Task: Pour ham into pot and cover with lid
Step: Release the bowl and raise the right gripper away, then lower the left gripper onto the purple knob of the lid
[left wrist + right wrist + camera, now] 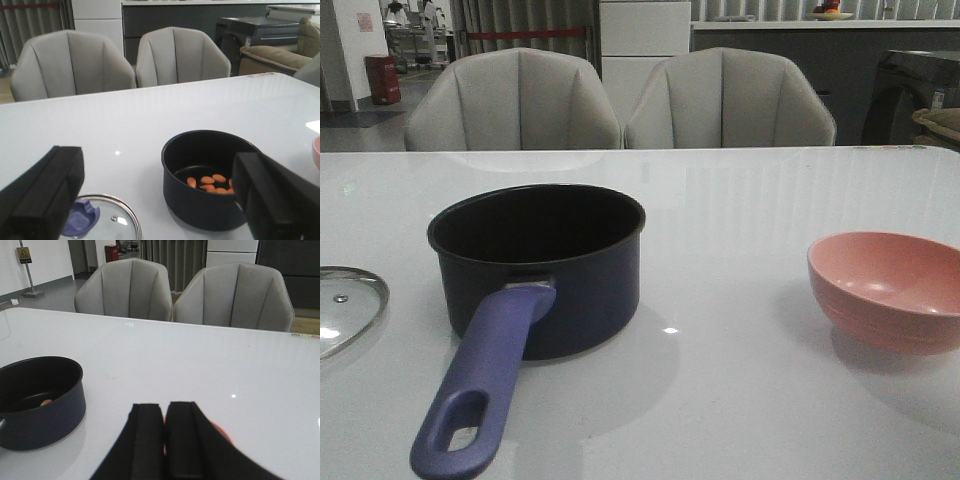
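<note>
The dark navy pot (540,270) stands left of centre on the white table, its blue-purple handle (480,390) pointing toward the front edge. In the left wrist view several orange-pink bits of ham (207,182) lie on the black bottom of the pot (210,200). The glass lid (345,305) lies flat at the left edge, apart from the pot, its knob (80,217) showing. My left gripper (157,170) hangs open above lid and pot, holding nothing. My right gripper (164,412) is shut and empty. Neither gripper shows in the front view.
A pink bowl (890,290) sits at the right of the table; only a sliver of it (222,432) shows behind the right fingers. Two grey chairs (620,100) stand beyond the table's far edge.
</note>
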Robot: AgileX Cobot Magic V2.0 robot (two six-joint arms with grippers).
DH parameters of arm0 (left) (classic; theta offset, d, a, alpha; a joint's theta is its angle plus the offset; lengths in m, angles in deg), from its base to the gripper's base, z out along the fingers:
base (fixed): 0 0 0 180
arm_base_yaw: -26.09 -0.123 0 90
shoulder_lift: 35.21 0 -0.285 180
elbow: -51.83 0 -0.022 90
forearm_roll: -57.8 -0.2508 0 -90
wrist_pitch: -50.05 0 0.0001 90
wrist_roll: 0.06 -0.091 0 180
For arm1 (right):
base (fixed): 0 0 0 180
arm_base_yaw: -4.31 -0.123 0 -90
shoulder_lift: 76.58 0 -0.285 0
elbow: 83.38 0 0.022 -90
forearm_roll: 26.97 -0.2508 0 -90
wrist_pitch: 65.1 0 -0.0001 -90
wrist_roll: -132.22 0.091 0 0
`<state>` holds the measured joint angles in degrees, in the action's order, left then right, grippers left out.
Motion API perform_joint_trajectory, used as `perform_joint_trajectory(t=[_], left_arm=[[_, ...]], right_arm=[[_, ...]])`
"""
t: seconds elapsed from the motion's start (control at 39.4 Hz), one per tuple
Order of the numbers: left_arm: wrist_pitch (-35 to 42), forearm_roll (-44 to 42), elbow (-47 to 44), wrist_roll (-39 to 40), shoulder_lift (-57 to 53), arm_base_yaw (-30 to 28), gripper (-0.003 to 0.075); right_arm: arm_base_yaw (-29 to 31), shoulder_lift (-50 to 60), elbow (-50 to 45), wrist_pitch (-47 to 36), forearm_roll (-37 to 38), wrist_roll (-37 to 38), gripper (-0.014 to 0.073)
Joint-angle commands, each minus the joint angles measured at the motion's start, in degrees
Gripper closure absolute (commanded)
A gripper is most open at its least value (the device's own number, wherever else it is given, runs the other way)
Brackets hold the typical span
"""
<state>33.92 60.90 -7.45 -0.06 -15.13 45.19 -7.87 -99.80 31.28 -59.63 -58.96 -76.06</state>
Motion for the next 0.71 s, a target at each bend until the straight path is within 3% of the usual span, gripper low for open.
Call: perform_joint_trajectory(t=[0.0, 0.25, 0.38, 0.51, 0.68], left_arm=[[0.97, 0.84, 3.69, 1.02, 3.26, 0.5, 0.0083], [-4.57, 0.62, 12.96, 1.02, 13.72, 0.5, 0.0079], [-11.74, -0.86, 18.79, 1.11, 22.24, -0.77, 0.0079], [-19.41, -0.86, 25.39, 2.8, 31.27, -4.07, 0.0079], [-24.4, -0.86, 32.03, 3.23, 42.0, -10.22, 0.008]], right_arm=[[0.09, -0.38, 1.68, -3.4, -0.49, -0.42, 0.0442], [0.09, -0.38, 1.68, -3.4, -0.49, -0.42, 0.0442], [0.09, -0.38, 1.68, -3.4, -0.49, -0.42, 0.0442], [0.09, -0.38, 1.68, -3.4, -0.49, -0.42, 0.0442], [0.09, -0.38, 1.68, -3.4, -0.49, -0.42, 0.0442]])
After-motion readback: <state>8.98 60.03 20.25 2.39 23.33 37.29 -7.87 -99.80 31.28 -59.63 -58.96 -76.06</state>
